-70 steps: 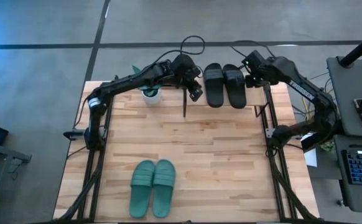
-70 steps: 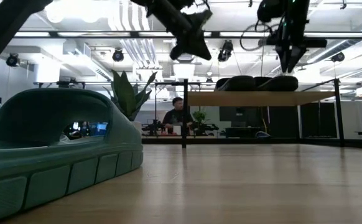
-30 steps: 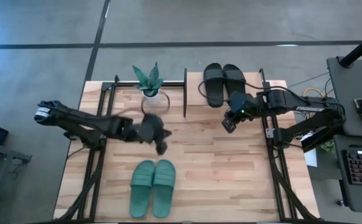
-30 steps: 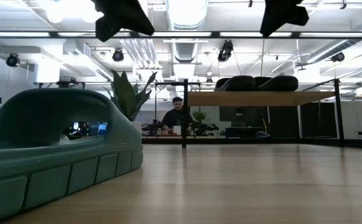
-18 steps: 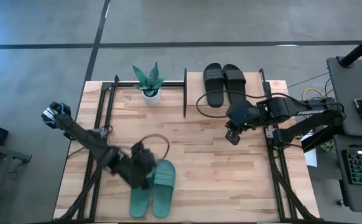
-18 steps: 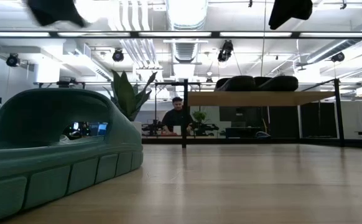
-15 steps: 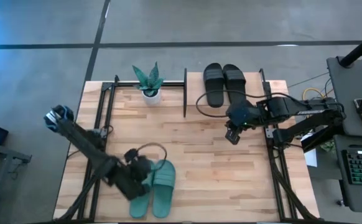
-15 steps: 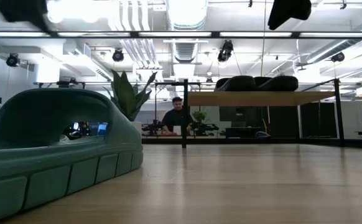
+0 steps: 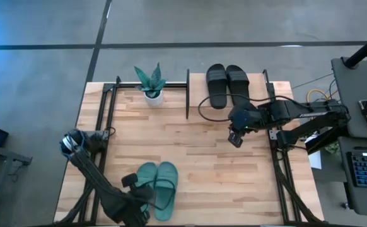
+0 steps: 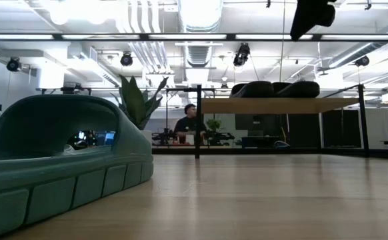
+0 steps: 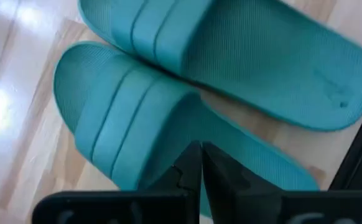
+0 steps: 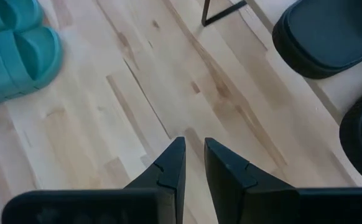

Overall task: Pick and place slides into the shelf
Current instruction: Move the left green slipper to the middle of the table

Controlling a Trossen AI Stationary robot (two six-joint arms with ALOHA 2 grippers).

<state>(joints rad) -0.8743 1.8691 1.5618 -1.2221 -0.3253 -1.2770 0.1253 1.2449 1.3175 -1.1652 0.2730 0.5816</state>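
The teal green slides [image 9: 160, 183] lie side by side, soles down, near the table's near edge; the low view shows one up close [image 10: 61, 160]. My left gripper [image 9: 140, 202] is shut. It points down over the left green slide [image 11: 125, 130], behind its strap; I cannot tell whether it touches. The black slides [image 9: 227, 85] rest on the shelf's top board [image 9: 197, 94] at the far edge. My right gripper [image 9: 234, 137] hangs above bare table in front of the shelf, a narrow gap between its fingers [image 12: 193, 155] and nothing in it.
A small potted plant [image 9: 151, 85] stands at the far edge, left of the shelf's black post [image 9: 188, 94]. Bare wood lies between the two pairs of slides. A person [image 10: 191, 125] sits far back in the room beyond the table.
My left gripper has swept from the far edge toward the near edge, tipping steeply downward, and now hangs over the left green slide, still shut. My right gripper has moved well toward the near edge. The slides have not moved.
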